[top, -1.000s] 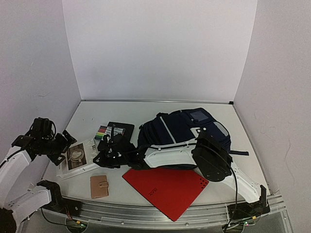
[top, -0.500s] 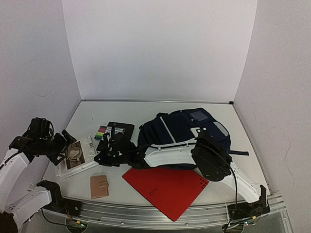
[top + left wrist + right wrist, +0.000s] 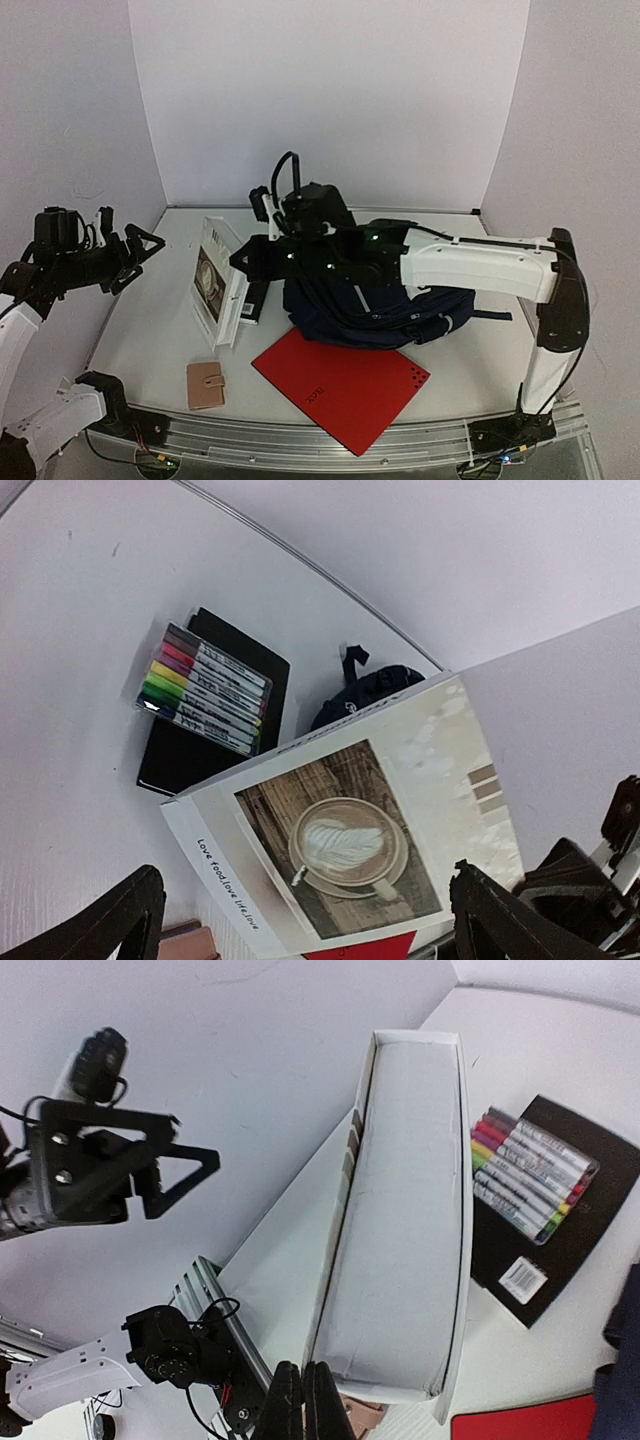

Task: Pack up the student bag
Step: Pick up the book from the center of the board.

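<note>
Student bag: soft navy fabric, thin pale stripes, slumped centre-right of the top view. Right gripper: clenched on a rigid white book, latte photo on the cover, edge lettered "Love food. Love life." Left gripper: released, far left.

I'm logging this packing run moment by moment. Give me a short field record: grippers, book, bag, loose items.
left gripper: open, empty, in the air at far left
right gripper: shut on the book's edge
book: upright, coffee cover facing the left arm
bag: lying on the table, under the right arm
folder: red, flat, in front of the bag
wallet: tan, front left
markers: pack lying on a black notebook
</note>
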{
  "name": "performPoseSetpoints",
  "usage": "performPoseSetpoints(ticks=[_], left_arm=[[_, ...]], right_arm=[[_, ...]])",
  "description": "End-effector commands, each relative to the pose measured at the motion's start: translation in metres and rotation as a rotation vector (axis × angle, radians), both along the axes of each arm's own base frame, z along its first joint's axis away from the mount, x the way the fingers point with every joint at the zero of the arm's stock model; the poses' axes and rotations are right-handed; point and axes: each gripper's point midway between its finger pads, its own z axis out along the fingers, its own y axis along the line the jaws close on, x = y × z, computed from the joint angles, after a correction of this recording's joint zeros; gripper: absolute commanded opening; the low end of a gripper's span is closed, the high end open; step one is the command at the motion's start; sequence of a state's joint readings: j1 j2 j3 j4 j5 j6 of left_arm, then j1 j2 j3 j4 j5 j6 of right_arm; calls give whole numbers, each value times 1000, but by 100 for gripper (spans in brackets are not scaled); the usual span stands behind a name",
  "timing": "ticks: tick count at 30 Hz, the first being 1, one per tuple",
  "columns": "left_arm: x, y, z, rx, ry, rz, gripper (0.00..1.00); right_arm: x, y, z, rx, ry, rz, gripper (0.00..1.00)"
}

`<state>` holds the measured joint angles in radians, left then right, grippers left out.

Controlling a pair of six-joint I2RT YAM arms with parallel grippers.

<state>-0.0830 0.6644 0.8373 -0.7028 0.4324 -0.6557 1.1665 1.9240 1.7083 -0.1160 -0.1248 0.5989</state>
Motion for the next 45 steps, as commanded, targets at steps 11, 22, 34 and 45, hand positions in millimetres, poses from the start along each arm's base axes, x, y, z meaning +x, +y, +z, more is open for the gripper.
performPoseSetpoints(ticks=[11, 22, 34, 45], left_arm=[[-12, -72, 34, -203, -276, -526, 100], [-26, -126, 17, -185, -246, -769, 100], [-55, -159, 15, -317, -212, -968, 100], [-82, -181, 26, -385, -226, -1088, 60]], right_arm=[[-35, -109, 52, -154, -62, 175, 0], [-67, -116, 101, 5, -34, 314, 0], [-74, -114, 130, 163, -11, 350, 0], [-53, -122, 119, 196, 0, 262, 0]])
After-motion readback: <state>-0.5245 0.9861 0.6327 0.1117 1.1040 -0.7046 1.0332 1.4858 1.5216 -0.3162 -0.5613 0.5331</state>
